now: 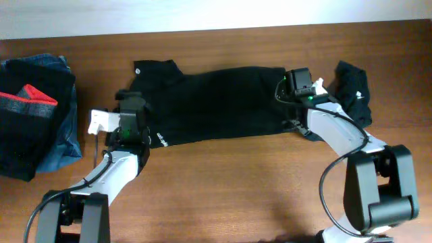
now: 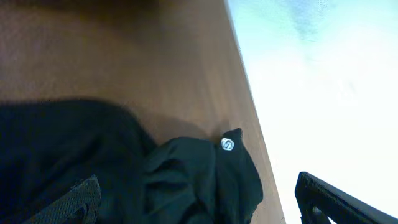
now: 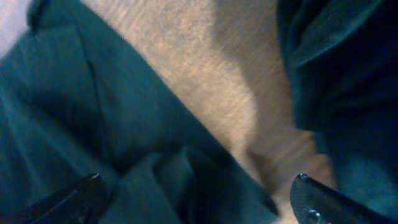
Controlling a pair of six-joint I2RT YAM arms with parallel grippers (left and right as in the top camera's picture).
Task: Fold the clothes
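Note:
A large black shirt (image 1: 216, 101) lies spread lengthwise across the middle of the wooden table. My left gripper (image 1: 131, 101) stands over its left end, open. In the left wrist view, rumpled shirt fabric (image 2: 186, 180) with a small white logo (image 2: 227, 144) lies between the wide-apart fingers (image 2: 78, 200); nothing is gripped. My right gripper (image 1: 291, 86) is open over the shirt's right end. The right wrist view shows folded fabric (image 3: 155, 180) below the spread fingertips (image 3: 323, 202), which do not pinch it. A second black piece (image 1: 354, 91) lies bunched at the far right.
A pile at the left edge holds a blue denim garment (image 1: 57, 145) and a black piece with red-and-grey stripes (image 1: 30, 101). The table's far edge (image 2: 249, 93) runs just beyond the shirt's left end. Bare wood (image 1: 229, 182) fills the front of the table.

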